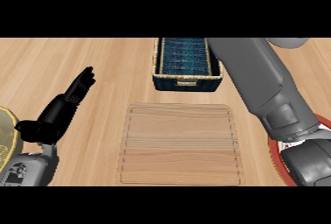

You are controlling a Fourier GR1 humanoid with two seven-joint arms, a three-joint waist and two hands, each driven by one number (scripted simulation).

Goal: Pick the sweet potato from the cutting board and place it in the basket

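Board bare, right arm stretched over the basket

The pale wooden cutting board (180, 144) holds no sweet potato; it and the right hand are out of sight, fingers unreadable, beyond the blue-lined wicker basket (187, 65) at upper centre. Released off-centre, it might miss. The left hand (71, 103) rests spread at left.

Bare wooden cutting board (180, 144) on the counter, blue-lined basket (187, 82) just beyond, left hand (65, 107) open at left
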